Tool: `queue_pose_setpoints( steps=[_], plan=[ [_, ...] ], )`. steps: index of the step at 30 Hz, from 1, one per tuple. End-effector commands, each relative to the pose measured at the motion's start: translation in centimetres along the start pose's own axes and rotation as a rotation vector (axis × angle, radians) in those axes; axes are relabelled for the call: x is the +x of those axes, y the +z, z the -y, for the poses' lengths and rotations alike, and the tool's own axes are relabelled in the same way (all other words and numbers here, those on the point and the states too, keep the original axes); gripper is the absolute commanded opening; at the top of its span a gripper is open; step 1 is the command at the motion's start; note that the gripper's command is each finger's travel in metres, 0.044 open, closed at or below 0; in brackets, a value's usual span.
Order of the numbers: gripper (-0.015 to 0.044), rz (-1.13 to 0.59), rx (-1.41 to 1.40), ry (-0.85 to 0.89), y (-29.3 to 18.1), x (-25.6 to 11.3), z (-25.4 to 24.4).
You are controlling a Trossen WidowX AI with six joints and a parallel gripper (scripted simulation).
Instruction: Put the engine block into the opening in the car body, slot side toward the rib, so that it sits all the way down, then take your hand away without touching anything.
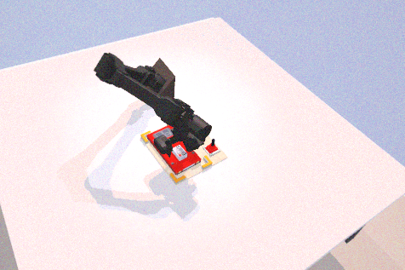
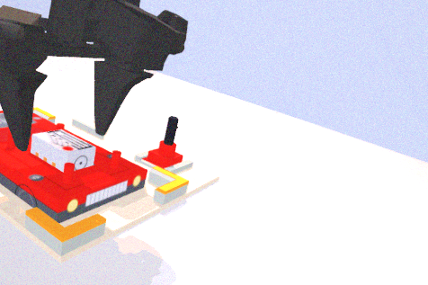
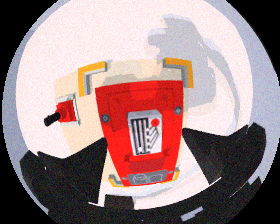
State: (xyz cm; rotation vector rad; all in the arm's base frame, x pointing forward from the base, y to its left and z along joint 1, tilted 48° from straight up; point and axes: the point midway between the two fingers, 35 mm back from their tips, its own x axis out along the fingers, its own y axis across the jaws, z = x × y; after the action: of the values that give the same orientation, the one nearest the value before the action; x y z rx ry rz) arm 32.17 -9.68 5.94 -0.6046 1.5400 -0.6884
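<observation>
— Your pincer (image 1: 179, 146) (image 2: 62, 144) (image 3: 154, 157), quick: how far open?
— Wide open, near full spread. You've got nothing gripped; fingers stand well apart.
— Touching anything?
— Clear of the block in your wrist view. Whether a tip brushes the car, can't tell.
— Engine block (image 1: 179, 152) (image 2: 63, 150) (image 3: 145, 133), where?
— In the red car body (image 1: 187, 163) (image 2: 45, 182) (image 3: 167, 100), upper part showing above the red top. In your exterior view it's below and between the fingertips, a bit toward the headlights. Full seating, can't tell.
— Rest?
— Car's on the pale board (image 1: 221, 156) (image 2: 130, 226) (image 3: 75, 135) among yellow corner pieces, red piece with black peg (image 1: 213, 142) (image 2: 171, 130) (image 3: 51, 118) beside it, all on your bench (image 1: 272, 166) (image 2: 292, 211) (image 3: 60, 55).
</observation>
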Motion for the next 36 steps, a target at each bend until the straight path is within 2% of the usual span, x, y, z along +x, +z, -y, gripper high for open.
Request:
queue_pose_setpoints(
  steps=[1,9,26,36],
  plan=[
    [0.044,0.0,0.0,-0.001,0.0,0.0,0.0],
    [0.044,0.0,-0.006,-0.003,0.0,-1.4,0.1],
    [0.0,0.0,-0.006,-0.003,0.0,-1.4,0.1],
    [0.0,0.0,-0.006,-0.003,0.0,-1.4,0.1]
  ],
)
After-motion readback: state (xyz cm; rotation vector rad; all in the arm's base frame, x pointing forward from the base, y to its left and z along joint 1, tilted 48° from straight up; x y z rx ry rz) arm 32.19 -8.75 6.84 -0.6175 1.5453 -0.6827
